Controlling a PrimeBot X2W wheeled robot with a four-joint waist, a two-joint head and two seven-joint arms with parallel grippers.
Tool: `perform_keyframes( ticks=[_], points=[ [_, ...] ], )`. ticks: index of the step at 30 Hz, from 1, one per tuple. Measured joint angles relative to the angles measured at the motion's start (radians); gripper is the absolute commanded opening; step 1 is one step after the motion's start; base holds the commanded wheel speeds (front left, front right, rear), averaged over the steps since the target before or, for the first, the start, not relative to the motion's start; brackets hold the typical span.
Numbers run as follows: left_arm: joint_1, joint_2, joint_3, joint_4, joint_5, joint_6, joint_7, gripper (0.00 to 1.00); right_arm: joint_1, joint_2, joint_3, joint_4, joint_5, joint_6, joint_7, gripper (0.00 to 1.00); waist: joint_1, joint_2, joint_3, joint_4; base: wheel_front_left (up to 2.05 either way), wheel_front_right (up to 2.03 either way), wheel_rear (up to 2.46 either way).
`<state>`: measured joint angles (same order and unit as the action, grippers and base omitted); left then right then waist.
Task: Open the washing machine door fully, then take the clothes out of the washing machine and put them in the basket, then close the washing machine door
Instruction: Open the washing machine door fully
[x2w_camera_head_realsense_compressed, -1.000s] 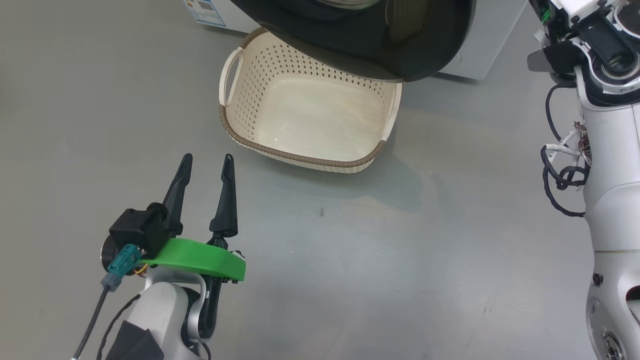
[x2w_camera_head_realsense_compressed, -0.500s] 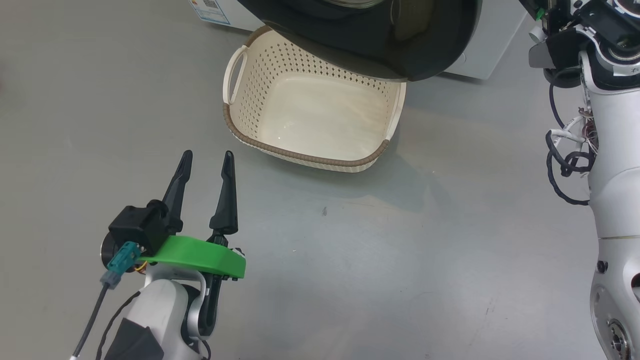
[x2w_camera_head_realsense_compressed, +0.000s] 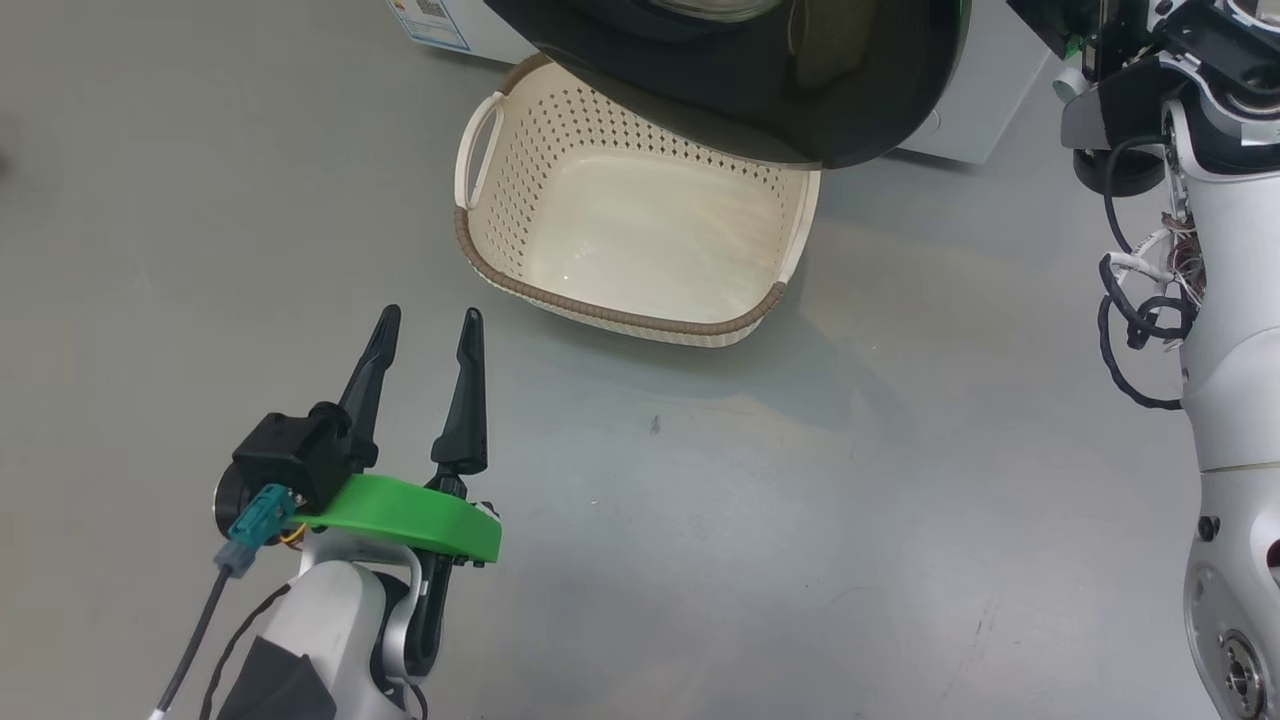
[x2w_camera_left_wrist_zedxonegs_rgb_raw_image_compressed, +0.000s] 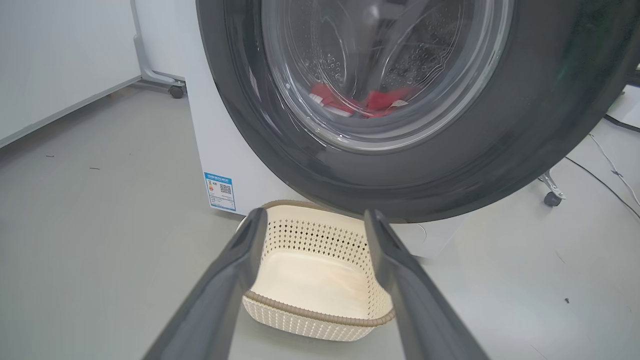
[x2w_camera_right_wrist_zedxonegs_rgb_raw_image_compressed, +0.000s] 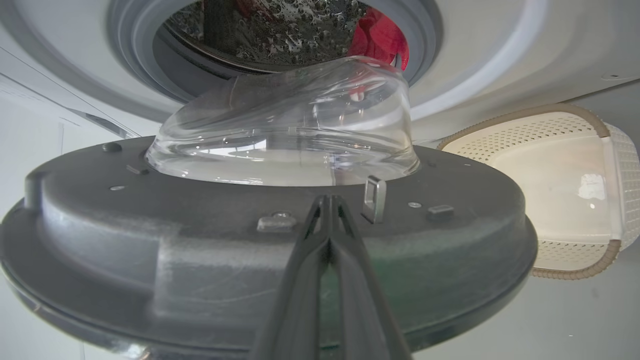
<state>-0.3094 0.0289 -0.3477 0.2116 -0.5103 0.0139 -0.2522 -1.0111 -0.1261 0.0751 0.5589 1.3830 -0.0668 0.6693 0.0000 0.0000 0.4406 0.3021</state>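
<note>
Items: one basket (x2w_camera_head_realsense_compressed: 620, 316), one door (x2w_camera_head_realsense_compressed: 820, 120), left gripper (x2w_camera_head_realsense_compressed: 431, 314) spread wide, right gripper (x2w_camera_right_wrist_zedxonegs_rgb_raw_image_compressed: 328, 200) closed, both holding nothing.

Door swung out, clothes (x2w_camera_right_wrist_zedxonegs_rgb_raw_image_compressed: 378, 37) in the drum, basket (x2w_camera_head_realsense_compressed: 610, 313) below.
The washing machine door (x2w_camera_head_realsense_compressed: 760, 90), a glossy black rim around a bulging clear glass bowl, stands open from the white washing machine (x2w_camera_left_wrist_zedxonegs_rgb_raw_image_compressed: 215, 145) and overhangs the basket's far end. Red clothes with white trim lie low in the steel drum behind the grey gasket. The cream perforated basket with a brown woven-look rim sits upright on the grey floor, its bottom bare.
</note>
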Motion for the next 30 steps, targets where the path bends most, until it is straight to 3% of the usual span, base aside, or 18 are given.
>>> perform_keyframes(
  ticks=[30],
  points=[
    [0.006, 0.0, 0.005, 0.029, 0.001, 0.0, 0.0, 1.0, 0.102, 0.037, 0.018, 0.081, 0.105, -0.006, 0.109, 0.0, 0.0, 0.0, -0.109, 0.016, 0.0, 0.0, 0.0]
  ],
)
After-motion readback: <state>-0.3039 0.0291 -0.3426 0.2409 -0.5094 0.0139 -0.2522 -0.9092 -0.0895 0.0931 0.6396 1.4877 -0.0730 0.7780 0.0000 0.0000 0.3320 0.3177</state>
